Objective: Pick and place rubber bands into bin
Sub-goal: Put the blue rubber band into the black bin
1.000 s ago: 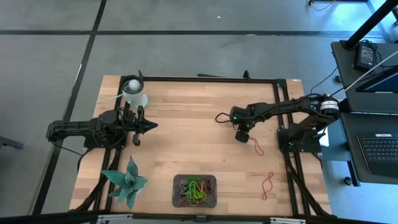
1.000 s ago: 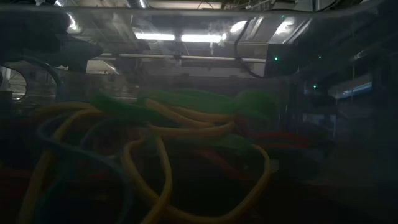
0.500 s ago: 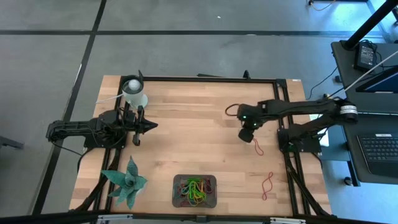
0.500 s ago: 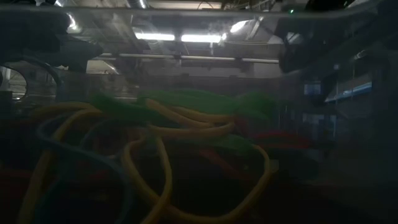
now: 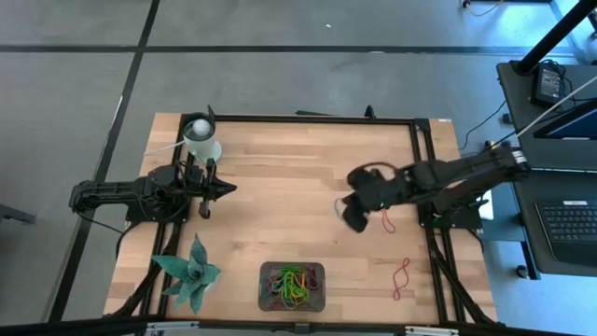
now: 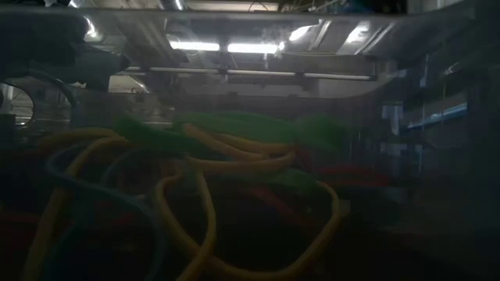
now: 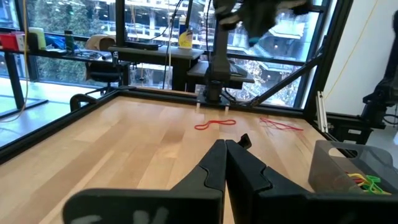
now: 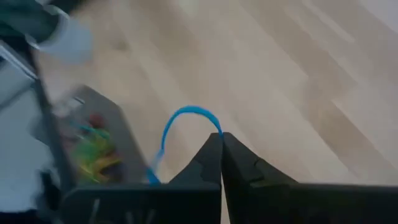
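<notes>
Now that my right tool point(image 5: 355, 217) has swung nearer the bin point(image 5: 292, 286), I see it pinching a blue rubber band point(image 8: 186, 118); left tool point(image 5: 224, 188) stays closed, empty.

No readable text, labels, brands or numbers anywhere (room background too blurred for lettering).

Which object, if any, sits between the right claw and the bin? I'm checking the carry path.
Nothing: in the high view, only bare wood separates the right claw, shut on a blue rubber band, from the bin.
</notes>
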Tool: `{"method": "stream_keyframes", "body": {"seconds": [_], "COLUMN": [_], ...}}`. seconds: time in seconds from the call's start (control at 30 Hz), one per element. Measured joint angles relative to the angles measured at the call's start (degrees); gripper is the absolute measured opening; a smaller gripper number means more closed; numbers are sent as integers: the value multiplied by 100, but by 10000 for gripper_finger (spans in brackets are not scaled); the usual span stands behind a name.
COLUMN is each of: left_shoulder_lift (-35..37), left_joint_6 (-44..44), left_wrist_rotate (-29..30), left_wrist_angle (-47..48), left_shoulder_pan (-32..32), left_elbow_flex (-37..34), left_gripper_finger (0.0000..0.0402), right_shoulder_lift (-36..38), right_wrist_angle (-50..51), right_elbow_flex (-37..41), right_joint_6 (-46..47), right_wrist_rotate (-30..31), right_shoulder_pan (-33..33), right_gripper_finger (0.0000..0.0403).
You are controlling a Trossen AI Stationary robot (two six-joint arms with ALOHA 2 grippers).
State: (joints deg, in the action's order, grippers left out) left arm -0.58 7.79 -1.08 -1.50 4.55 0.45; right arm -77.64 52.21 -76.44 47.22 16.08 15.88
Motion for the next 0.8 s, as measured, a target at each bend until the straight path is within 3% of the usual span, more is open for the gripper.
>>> {"method": "stream_keyframes", "body": {"seconds": [0.47,0.8], "left_shoulder_lift": [0,0], "left_joint_6": [0,0], "left_wrist_rotate": [0,0], "left_wrist_angle": [2,3], "left_shoulder_pan": [-1,0], "left_elbow_flex": [0,0], "left_gripper_finger": [1,1], "right_shoulder_lift": [-3523,-4973], "right_wrist_angle": [50,32], "right_elbow_flex": [-3556,-4418], "right_joint_6": [89,827], "right_wrist_rotate": [214,-56], "right_shoulder_pan": [1078,1378], "right_gripper_finger": [0,0]}}
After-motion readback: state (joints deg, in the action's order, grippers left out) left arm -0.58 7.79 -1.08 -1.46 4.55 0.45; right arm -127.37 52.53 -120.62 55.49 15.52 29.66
